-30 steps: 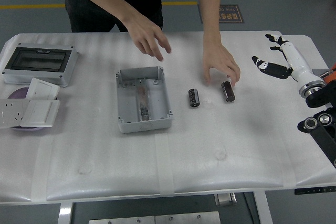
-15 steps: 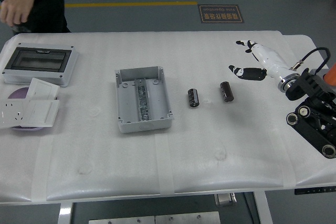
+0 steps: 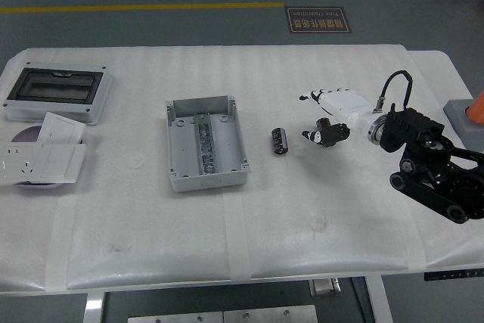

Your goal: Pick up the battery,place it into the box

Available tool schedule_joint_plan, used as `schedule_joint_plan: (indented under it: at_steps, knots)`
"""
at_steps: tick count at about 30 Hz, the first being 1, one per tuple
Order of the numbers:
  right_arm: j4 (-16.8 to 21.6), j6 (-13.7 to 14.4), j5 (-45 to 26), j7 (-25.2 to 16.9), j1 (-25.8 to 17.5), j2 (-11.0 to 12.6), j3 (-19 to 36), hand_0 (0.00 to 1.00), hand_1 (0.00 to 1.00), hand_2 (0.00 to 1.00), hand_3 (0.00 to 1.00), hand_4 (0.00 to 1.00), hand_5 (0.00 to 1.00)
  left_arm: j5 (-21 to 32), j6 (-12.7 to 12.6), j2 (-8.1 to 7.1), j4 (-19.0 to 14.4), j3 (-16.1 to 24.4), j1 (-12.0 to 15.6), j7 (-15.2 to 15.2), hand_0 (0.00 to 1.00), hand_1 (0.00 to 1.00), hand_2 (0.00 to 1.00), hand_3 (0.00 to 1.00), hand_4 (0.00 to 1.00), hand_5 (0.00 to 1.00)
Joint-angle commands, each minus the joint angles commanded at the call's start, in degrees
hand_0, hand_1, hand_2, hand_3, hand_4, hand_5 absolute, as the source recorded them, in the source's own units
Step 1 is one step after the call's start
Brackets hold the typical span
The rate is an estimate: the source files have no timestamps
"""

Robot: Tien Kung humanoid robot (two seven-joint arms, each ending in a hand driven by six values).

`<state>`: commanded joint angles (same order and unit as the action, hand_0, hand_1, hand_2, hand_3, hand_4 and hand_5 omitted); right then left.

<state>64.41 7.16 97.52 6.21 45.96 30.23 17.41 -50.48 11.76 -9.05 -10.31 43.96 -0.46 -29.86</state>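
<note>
While the right arm reaches in low, its right hand [image 3: 327,115] spreads fingers over a battery [image 3: 327,132]; grasp unclear.

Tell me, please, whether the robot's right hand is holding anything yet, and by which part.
It cannot be told: the right hand is over the right battery, thumb beside it, but a closed grasp isn't visible.
</note>
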Motion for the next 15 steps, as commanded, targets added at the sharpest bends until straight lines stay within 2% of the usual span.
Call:
schedule_joint_plan:
  at_steps: [8, 15]
  knots:
    - [-4.29, -0.8, 0.74, 0.79, 2.87, -1.73, -8.96, 0.875, 0.793, 0.934, 0.896, 0.694, 0.408, 0.6, -0.34, -0.47, 0.0, -0.93, -0.37, 0.69, 0.67, 0.665, 0.551, 0.537, 0.426, 0.386]
    - [-4.25, -0.63, 1.24, 1.23, 3.59, -1.62, -8.31, 0.873, 0.791, 0.933, 0.896, 0.693, 0.409, 1.51, -0.72, -0.48, 0.0, -2.01, -0.51, 1.47, 0.67, 0.665, 0.545, 0.537, 0.425, 0.385]
